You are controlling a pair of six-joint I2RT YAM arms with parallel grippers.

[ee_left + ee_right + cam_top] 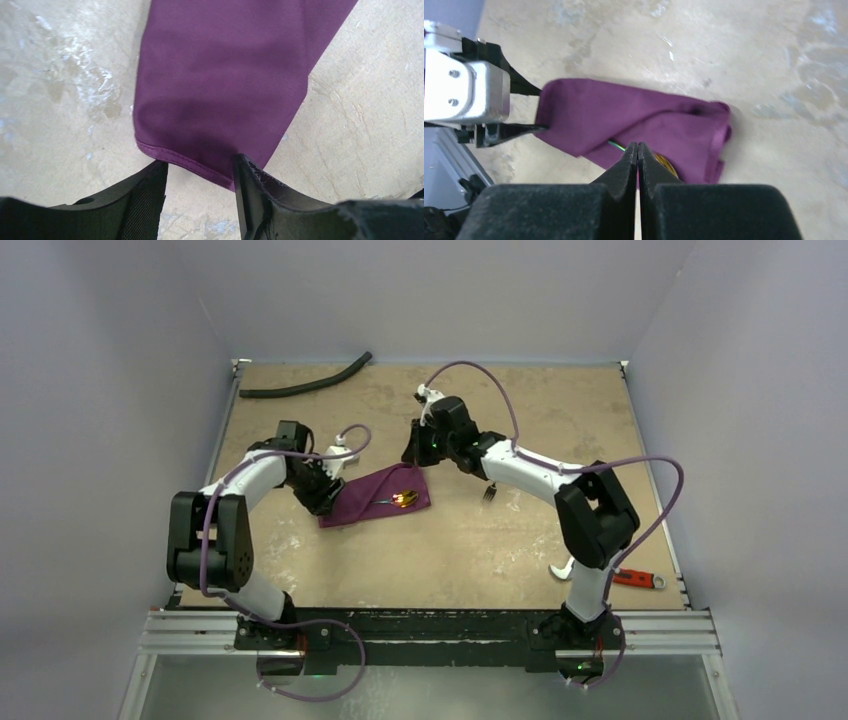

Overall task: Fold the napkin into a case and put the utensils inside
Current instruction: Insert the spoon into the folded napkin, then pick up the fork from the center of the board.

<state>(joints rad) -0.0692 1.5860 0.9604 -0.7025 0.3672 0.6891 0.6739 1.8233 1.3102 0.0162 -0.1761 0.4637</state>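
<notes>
Left end effector (201, 161) is standing open, straddling 1 short hem of the folded napkin (372, 500), which is lying just left of the bench's (480, 560) centre. Right end effector (638, 146) is clenched empty, hovering over the spoon (665, 163) half-tucked under a flap. Any snag could be dragging cloth, spilling it.

walls: plain pale grey-purple walls (100, 360) on three sides | table: flat tan wooden table top (480, 550), scuffed with pale shiny patches | near edge: silver metal rail (670, 635) | light: soft, even
</notes>
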